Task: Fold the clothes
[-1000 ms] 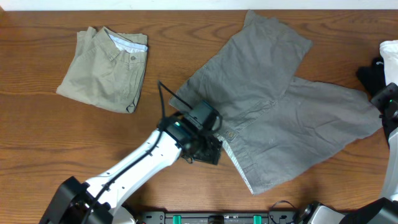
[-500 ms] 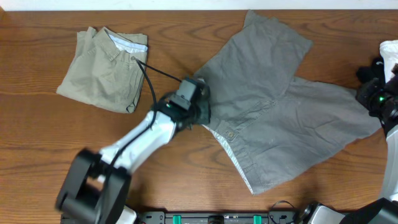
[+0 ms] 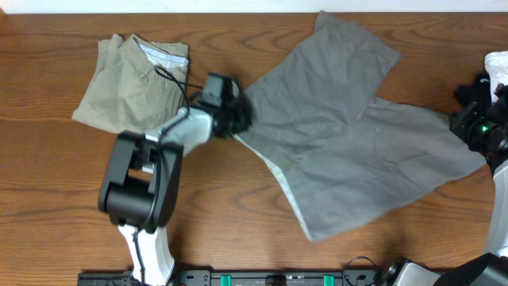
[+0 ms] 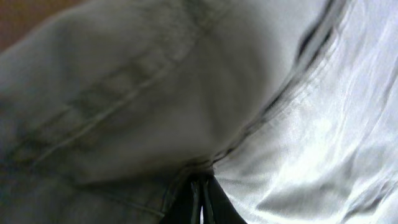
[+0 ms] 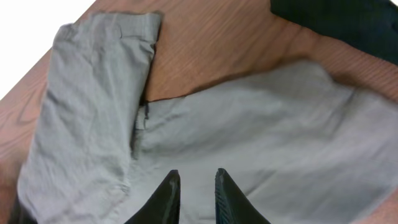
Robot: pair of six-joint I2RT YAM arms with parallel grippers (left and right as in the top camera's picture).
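Since my left jaws are clamped tight on the waistband corner of the grey shorts [image 3: 349,143], the left wrist view holds almost nothing but cloth. Grey outer fabric [image 4: 112,106] bunches on one side and the pale lining [image 4: 323,143] on the other, both gathered right at my fingertips.

From overhead, the shorts lie spread over the right half of the worktop [image 3: 48,183]. One leg points to the far edge and the other to the right. A strip of pale lining [image 3: 290,195] shows along the near waistband edge.

My right jaws hover at the far right end, over the right-hand leg [image 5: 267,143]. They stand a narrow gap apart. No cloth is caught between them.

The khaki shorts [image 3: 135,83] sit folded at the far left, just beside my left jaws and apart from the grey pair. My left wrist cable [image 3: 171,79] arcs over their near edge. A dark thing [image 3: 472,94] and something white [image 3: 496,67] lie at the right edge, close to my right arm.
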